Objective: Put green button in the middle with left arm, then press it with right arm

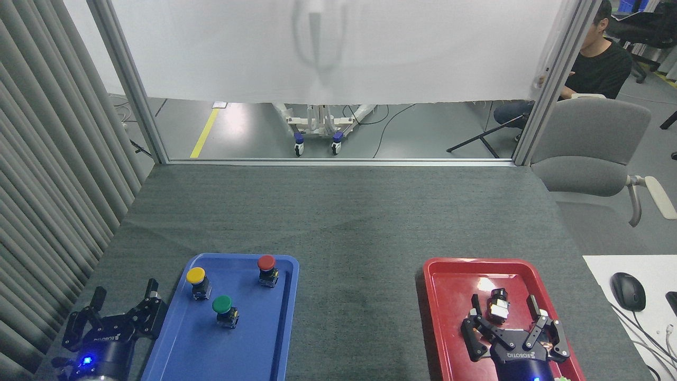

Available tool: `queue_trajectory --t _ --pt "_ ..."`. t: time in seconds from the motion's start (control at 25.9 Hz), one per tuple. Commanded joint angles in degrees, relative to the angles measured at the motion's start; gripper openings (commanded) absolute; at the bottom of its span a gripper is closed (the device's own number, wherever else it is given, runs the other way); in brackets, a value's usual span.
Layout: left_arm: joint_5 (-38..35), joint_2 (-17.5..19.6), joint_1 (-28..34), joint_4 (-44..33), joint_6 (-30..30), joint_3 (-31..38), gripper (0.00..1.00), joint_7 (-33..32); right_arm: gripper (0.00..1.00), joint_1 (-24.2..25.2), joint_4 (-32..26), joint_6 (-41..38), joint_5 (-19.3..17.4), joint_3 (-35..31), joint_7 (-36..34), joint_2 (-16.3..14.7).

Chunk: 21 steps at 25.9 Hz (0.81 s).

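— Head view, from the left?
— Left gripper (124, 312) spread wide, just beside blue tray (174, 344); green button (223, 310) upright inside, right of it.
— Further right?
— Bare middle (359, 275), then right gripper (506, 317) agape over red tray (449, 307).

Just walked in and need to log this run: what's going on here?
Nothing is being handled yet. The green button sits in the blue tray with a yellow button and a red button. The left claw is open beside that tray. The right claw is open over the red tray, high above a small block. The cloth between the trays is bare.
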Motion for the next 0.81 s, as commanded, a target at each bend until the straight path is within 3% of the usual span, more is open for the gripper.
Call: queue_trajectory --t 0.0,0.77 --pt "0.0 -0.7 1.1 -1.0 0.0 0.0 1.0 0.2 1.0 0.0 0.0 0.0 0.0 -0.2 0.0 -0.2" --pt "-1.0 -1.3 1.6 -4.6 -4.1 -0.8 1.0 -0.7 1.0 0.1 0.0 0.0 0.0 -0.2 0.0 -0.2"
